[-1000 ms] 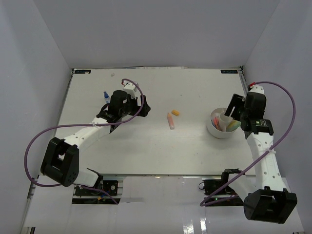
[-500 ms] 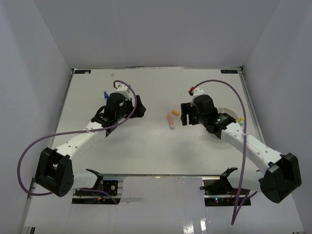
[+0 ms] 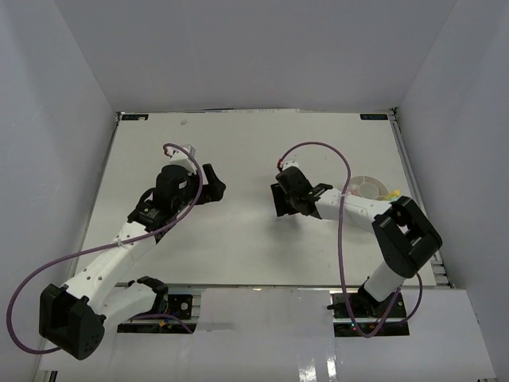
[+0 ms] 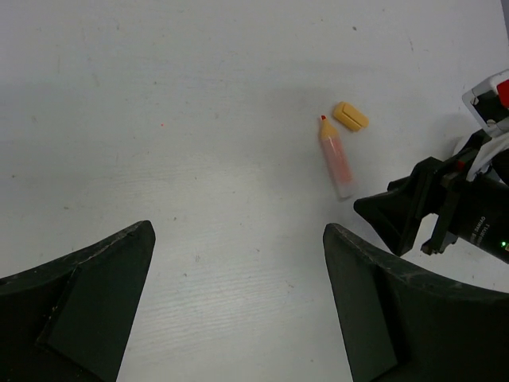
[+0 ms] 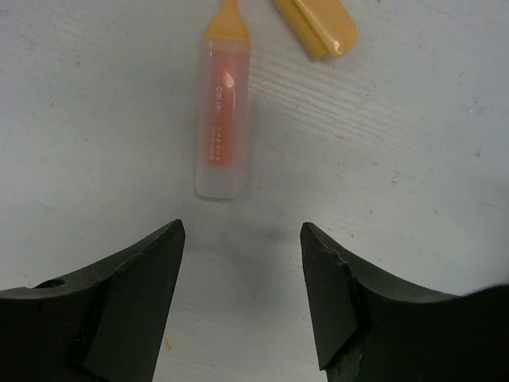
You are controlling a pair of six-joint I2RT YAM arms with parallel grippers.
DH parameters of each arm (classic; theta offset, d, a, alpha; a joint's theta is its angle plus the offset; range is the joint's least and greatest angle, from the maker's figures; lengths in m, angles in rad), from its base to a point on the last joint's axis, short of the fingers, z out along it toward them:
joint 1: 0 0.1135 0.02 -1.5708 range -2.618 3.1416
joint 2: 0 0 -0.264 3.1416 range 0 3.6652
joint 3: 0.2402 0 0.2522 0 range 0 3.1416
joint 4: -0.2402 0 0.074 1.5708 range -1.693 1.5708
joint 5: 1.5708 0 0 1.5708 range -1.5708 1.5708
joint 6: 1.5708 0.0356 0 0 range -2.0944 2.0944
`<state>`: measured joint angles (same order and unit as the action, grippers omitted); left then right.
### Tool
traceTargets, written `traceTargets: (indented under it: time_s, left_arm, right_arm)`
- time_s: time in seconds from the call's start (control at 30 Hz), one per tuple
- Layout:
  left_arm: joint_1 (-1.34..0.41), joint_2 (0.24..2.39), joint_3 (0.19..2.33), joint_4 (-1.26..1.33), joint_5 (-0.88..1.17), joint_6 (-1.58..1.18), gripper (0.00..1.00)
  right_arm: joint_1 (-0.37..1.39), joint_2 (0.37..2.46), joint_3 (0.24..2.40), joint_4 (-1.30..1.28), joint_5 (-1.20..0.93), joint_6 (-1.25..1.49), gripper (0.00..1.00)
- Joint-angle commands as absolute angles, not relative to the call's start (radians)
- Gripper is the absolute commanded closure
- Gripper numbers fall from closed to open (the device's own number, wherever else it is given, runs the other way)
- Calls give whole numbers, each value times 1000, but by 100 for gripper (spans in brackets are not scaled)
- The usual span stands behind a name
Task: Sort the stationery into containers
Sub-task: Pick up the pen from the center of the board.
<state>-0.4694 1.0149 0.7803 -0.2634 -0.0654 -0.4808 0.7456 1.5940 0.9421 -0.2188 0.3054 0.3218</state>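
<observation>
Orange marker (image 5: 223, 131) uncapped, flat on table (image 5: 413, 159); cap (image 5: 316, 24) just beside tip. Right end effector (image 5: 241, 239) just short of barrel end, jaws moderately apart, empty. Left end effector (image 4: 238, 247) wide, empty, well apart. Tub (image 3: 355, 183) off to right. Marker likely light, stiff, smooth plastic; may slip or roll. Best pinch: across barrel middle, not tapered tip. Cap tiny, needs separate pick.

Translucent orange marker (image 5: 222, 119), yellow-orange cap (image 5: 315, 26), plain white table (image 5: 413, 159).
</observation>
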Motion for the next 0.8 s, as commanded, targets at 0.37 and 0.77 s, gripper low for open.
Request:
traceTargets:
  time_s: [0.37, 0.77]
  left_arm:
    - [-466, 980, 761, -319, -26, -541, 2]
    - [-466, 991, 746, -295, 66, -601, 2]
  right_arm:
    - [769, 1729, 1002, -86, 345, 364, 44]
    - [769, 1747, 957, -37, 344, 353, 68]
